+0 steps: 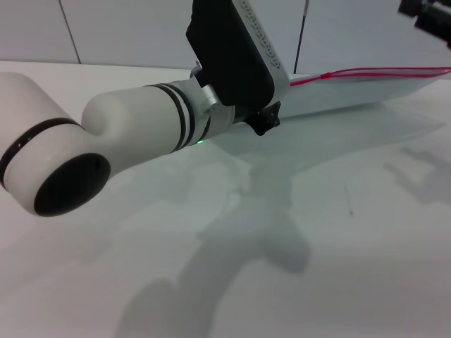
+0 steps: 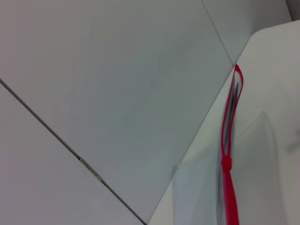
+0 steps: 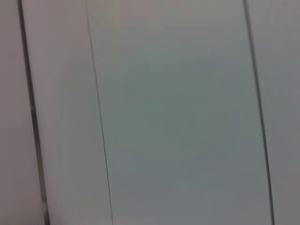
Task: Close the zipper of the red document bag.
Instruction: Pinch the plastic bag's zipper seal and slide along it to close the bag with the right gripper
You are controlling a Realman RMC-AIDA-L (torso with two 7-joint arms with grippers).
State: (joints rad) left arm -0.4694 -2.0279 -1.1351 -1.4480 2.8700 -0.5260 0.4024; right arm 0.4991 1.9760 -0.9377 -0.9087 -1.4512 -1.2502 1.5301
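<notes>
The red document bag (image 1: 352, 95) slants up from the white table (image 1: 338, 232) at the far right of the head view, pale and translucent. Its zipper (image 1: 373, 72) runs as a thin red line along the far edge. In the left wrist view the zipper (image 2: 229, 140) gapes in a long open loop, and it is joined past a small red slider (image 2: 227, 163). My left gripper (image 1: 239, 63), black on its white arm, grips the bag's left end. My right gripper (image 1: 426, 15) shows only as dark parts at the top right corner, above the bag's far end.
A pale panelled wall (image 1: 127, 32) stands right behind the table's far edge. The right wrist view holds nothing but wall panels (image 3: 178, 112). My left forearm (image 1: 91, 148) fills the near left of the head view.
</notes>
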